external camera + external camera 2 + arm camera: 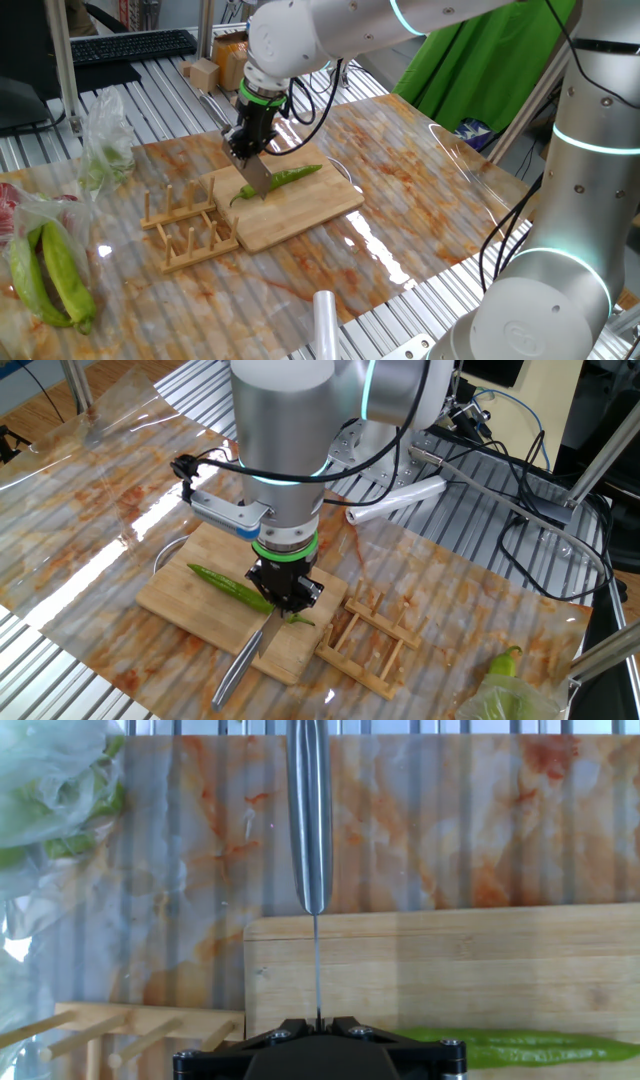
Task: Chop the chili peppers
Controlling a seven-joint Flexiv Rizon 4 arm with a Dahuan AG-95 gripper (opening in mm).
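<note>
Listing 1 gripper (285,588), pointing straight down with its jaws drawn fully together on the spine of 1 knife (240,665); the blade is standing on edge between the fingers and the steel handle is projecting outward past the board's edge, as the hand view is showing.

Item: 1 chili pepper (285,177), slender, glossy, bright green, lying flat across the wooden cutting board (320,205), near the middle of it. The blade is coming down across the chili near its stem end; in the other fixed view the long body is running out to 1 side of the gripper and a short green stub is showing on the other side. Whether the edge is already through the flesh is not showing from any view.

Item: 1 wooden rack (185,228), standing just beside the board on the marbled table sheet (420,190).

Item: 2 larger yellow-green peppers (45,275) in a plastic bag at the table's edge, well apart from the board and not being worked.

Handling note, as judgement: the step in hand is appearing to be a first cut at the stem end. Doing it well is calling for keeping the blade upright and square to the chili, pressing straight down until the edge is meeting the board, then lifting clear before shifting along the pepper toward the pointed tip for the next slice. The chili is round and glossy, so it is liable to roll or skid under a slanted blade.
</note>
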